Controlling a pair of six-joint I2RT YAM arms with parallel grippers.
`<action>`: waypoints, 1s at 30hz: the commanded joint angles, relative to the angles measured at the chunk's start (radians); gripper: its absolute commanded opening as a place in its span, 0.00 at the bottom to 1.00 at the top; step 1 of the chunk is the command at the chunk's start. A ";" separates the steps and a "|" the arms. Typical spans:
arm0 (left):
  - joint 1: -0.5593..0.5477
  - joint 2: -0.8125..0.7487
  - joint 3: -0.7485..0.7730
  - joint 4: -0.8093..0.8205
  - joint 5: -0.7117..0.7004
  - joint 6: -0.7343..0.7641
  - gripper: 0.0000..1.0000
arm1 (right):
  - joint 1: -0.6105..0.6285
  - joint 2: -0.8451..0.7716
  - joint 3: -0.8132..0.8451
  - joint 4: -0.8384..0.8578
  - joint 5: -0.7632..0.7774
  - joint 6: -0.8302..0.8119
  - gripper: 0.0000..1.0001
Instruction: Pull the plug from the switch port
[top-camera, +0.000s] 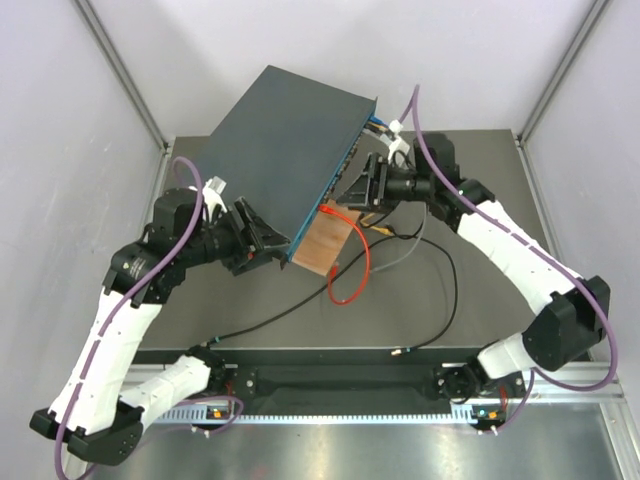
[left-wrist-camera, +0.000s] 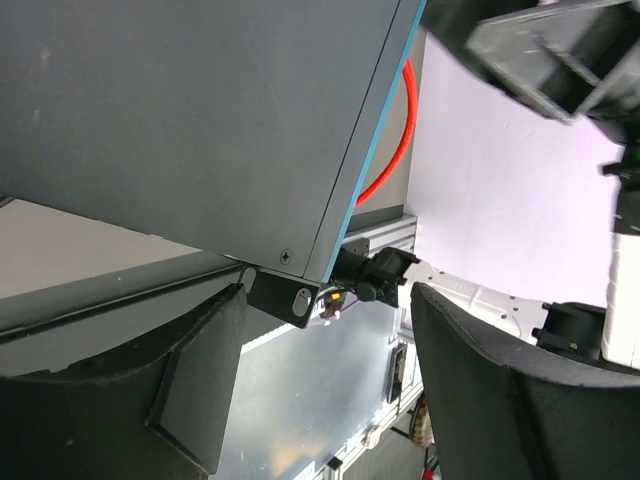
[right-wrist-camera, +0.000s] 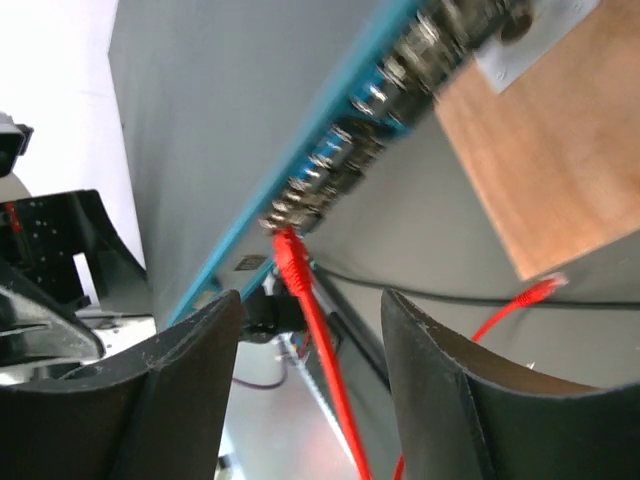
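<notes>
The switch (top-camera: 285, 150) is a dark blue-grey box lying tilted across the middle of the table, its socket row (right-wrist-camera: 400, 95) facing right. A red plug (right-wrist-camera: 292, 262) sits in one socket, and its red cable (top-camera: 366, 262) loops down over the table. My right gripper (right-wrist-camera: 310, 305) is open, its fingers on either side of the cable just below the plug and clear of it. My left gripper (left-wrist-camera: 330, 300) is open at the switch's near corner bracket (left-wrist-camera: 285, 297), with nothing between its fingers.
A small brown board (top-camera: 325, 245) lies under the switch's near end. Black cables (top-camera: 445, 270) and a grey one trail over the table toward the front edge. Blue cables (top-camera: 378, 122) leave the switch's far corner. Walls enclose the table on three sides.
</notes>
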 joint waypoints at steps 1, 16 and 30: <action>-0.004 -0.011 -0.016 0.048 0.025 -0.007 0.72 | 0.004 -0.020 -0.093 0.143 -0.087 0.079 0.58; -0.004 -0.032 -0.043 0.091 0.037 -0.036 0.72 | 0.047 0.007 -0.189 0.507 -0.110 0.379 0.50; -0.004 -0.046 -0.048 0.094 0.037 -0.034 0.72 | 0.070 0.010 -0.197 0.426 -0.053 0.298 0.45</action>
